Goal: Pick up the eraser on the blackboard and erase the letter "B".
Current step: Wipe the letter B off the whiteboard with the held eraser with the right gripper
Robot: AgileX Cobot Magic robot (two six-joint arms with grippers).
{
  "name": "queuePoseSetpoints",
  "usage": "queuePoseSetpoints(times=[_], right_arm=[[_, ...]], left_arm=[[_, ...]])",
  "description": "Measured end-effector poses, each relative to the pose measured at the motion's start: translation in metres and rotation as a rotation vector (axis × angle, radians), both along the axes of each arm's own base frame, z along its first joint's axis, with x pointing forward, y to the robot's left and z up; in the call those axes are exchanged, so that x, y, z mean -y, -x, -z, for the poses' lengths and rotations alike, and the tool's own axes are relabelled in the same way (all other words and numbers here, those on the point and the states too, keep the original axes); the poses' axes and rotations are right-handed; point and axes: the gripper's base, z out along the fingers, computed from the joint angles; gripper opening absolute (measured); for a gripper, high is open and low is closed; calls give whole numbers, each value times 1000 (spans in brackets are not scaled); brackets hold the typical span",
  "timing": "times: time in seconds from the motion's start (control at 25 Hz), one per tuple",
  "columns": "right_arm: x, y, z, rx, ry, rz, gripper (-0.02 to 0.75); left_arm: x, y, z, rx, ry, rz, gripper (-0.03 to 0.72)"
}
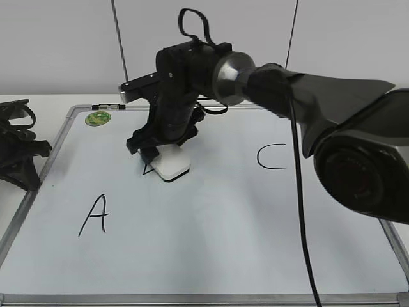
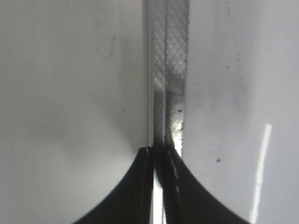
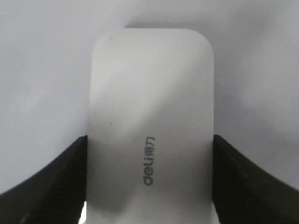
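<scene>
The white eraser lies flat on the blackboard, between the black "A" and "C". My right gripper reaches across from the right and is shut on it. In the right wrist view the eraser fills the middle, with grey lettering, and the gripper's fingers press both long sides. The letter "B" is almost wholly hidden under the eraser and gripper; only a short black stroke shows by the eraser's left edge. My left gripper rests at the board's left edge, shut and empty.
A round green magnet sits at the board's far left corner. The board's silver frame runs under the left gripper. A black cable hangs from the right arm over the board's right half.
</scene>
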Motion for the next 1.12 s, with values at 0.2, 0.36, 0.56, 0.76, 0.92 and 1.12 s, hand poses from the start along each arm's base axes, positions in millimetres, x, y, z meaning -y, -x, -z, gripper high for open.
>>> queuePoseSetpoints(times=[0.2,0.36,0.56,0.76,0.92,1.12], right_arm=[[-38,31,1,9,8,-112,554],[-54,45,2,7,9,-159,554],[-52,44,2,17,21,-159,554],[-42,35,2,4,11,-128,554],[-26,21,2,-1,15,-82,554],[7,-4,1,3,24,11,554]], left_arm=[[0,0,0,0,0,0,8],[0,0,0,0,0,0,8],[0,0,0,0,0,0,8],[0,0,0,0,0,0,8],[0,0,0,0,0,0,8],[0,0,0,0,0,0,8]])
